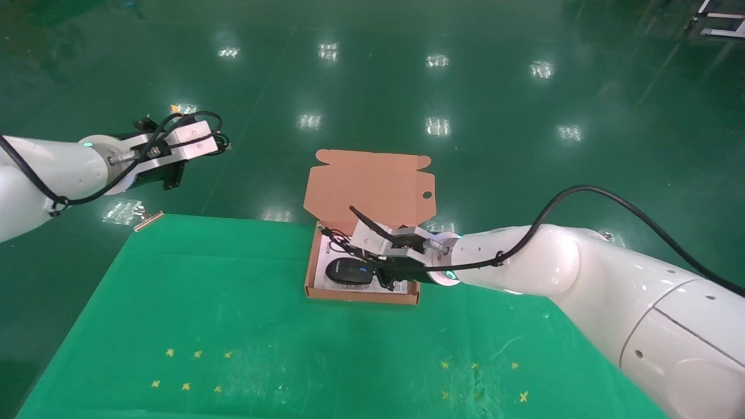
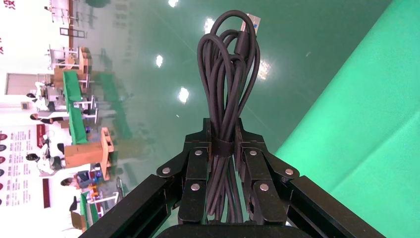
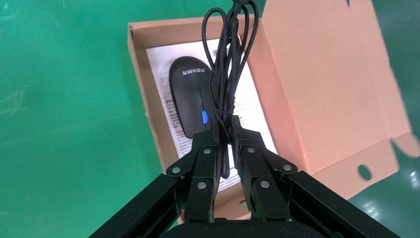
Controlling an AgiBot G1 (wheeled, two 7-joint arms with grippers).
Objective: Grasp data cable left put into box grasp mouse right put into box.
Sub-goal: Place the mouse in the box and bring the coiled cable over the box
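- Right gripper is over the box, which sits at the far edge of the green table. Fingers are nearly closed, pinching the bundled black cord of the mouse.
- The mouse lies inside the box on the white leaflet, blue spot visible; its body is just beside the right fingertips, contact w/ them I cannot tell.
- Box lid stands open on the far side, round hole near its right edge.
- Left gripper is up in the air at far left, beyond the table edge, closed tight on the data cable; loops stick out past the fingertips.
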